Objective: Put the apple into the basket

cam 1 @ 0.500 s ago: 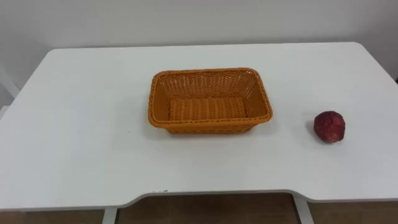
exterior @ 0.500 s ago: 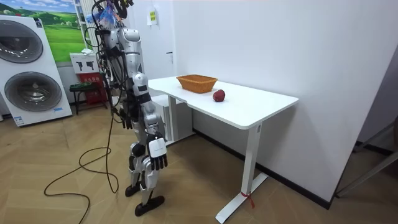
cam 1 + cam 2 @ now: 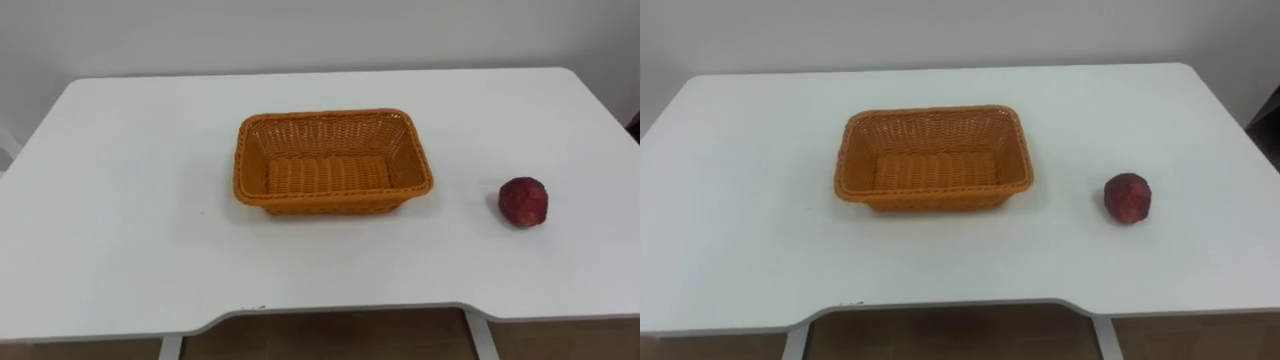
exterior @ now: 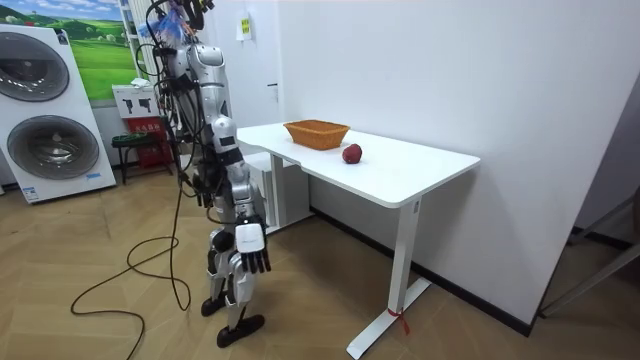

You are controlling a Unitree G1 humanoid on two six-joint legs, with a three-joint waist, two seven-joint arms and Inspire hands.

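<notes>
Standing upright, both arms hanging, right hand (image 4: 252, 258) low, fingers relaxed

The table (image 3: 120, 230) runs off the left and right sides of the left eye view, so its near corners are cut off. The bottom edge cuts its legs (image 3: 485, 340) short. In the room view, the left side cuts the washing machine (image 4: 40, 110) at the upper left. The top edge cuts the green poster (image 4: 100, 55) behind it. The apple (image 4: 352, 153) there is too small to show any marks.
</notes>
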